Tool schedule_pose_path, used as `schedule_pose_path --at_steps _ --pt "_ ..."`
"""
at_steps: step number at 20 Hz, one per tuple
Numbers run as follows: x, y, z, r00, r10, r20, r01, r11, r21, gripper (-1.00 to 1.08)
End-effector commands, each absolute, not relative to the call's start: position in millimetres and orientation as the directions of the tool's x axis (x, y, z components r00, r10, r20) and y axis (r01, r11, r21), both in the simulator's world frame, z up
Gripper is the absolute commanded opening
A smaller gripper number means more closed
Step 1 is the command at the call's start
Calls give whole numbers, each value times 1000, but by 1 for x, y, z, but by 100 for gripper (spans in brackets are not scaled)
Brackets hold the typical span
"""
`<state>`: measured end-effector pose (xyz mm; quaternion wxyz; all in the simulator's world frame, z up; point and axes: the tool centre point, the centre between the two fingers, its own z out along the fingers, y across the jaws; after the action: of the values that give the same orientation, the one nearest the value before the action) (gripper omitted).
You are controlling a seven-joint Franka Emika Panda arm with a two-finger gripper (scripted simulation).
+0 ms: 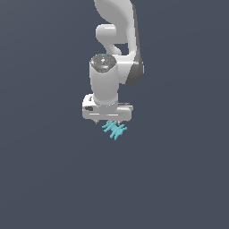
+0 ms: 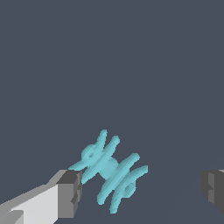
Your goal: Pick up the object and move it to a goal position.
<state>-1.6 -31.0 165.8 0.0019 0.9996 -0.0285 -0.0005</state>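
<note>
The object is a small cyan piece with a short spine and several thin crosswise prongs. In the exterior view it lies just below the white hand of the arm, partly hidden by it. In the wrist view the object lies between the two fingers, close to one dark pad and well apart from the other pad. My gripper is open, with the jaws wide apart on either side of the object and not closed on it. In the exterior view the gripper fingertips barely show under the hand.
The white arm rises above the hand toward the top of the exterior view. A flat dark grey surface fills the rest of both views. No goal marker shows.
</note>
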Motion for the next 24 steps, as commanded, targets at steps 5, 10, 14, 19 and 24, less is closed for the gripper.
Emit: schedule_pose_path --at_steps 5,10,14,19,24 --pt "-2 -38 168 998 -64 5 -64 -998 14 108" --pt "-2 -43 169 998 -68 9 -68 -997 20 108" --pt "-3 -45 167 997 -81 0 -81 -997 15 108" --pt "-7 -51 155 989 -142 -44 -142 -990 -9 108" --pt "-15 -61 135 960 -248 -129 -256 -965 -49 108"
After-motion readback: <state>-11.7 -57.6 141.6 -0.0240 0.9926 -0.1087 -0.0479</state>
